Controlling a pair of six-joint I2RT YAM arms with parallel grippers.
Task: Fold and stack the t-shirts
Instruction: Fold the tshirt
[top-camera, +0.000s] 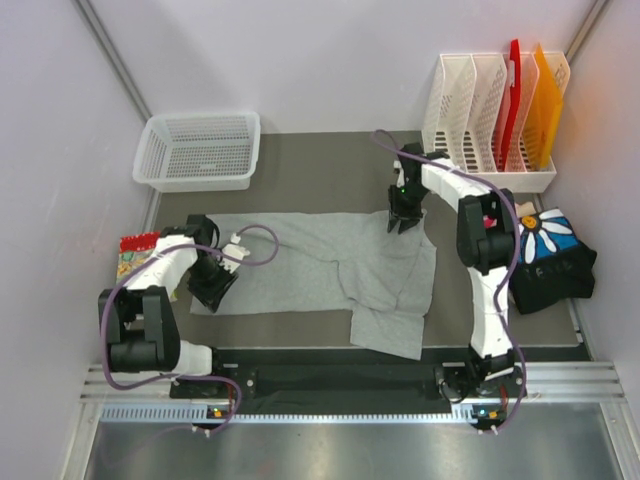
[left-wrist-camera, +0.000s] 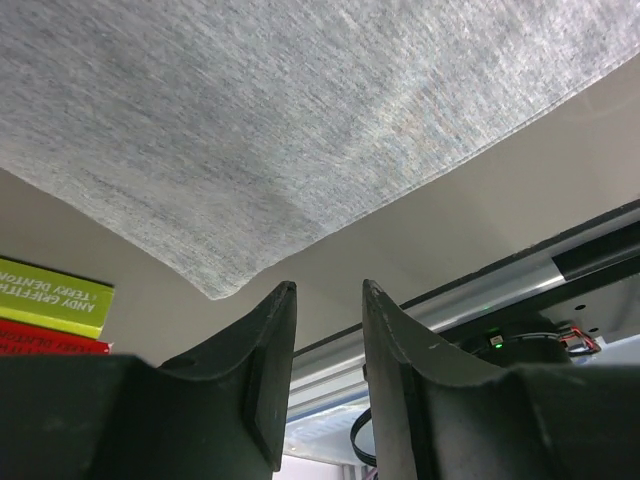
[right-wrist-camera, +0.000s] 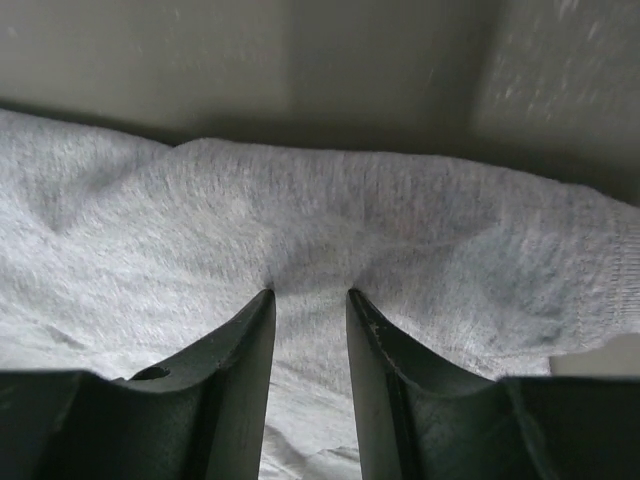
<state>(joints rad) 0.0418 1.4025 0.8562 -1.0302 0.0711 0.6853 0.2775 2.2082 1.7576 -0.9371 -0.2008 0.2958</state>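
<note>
Two risks. Left gripper (left-wrist-camera: 328, 287), parted and empty, sits short of the shirt (top-camera: 320, 262) at its near-left corner: may close on nothing. Right gripper (right-wrist-camera: 308, 292) straddles a far-edge pucker, hold unclear: may slip.

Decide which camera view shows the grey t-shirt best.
Top external: only it shows the whole grey t-shirt spread across the table. Left wrist shows just one flat corner of it; right wrist shows only a close, rumpled patch.

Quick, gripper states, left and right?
Left gripper: open, empty, just short of the grey t-shirt corner.
Right gripper: narrow gap over the grey t-shirt; grip cannot be told.
</note>
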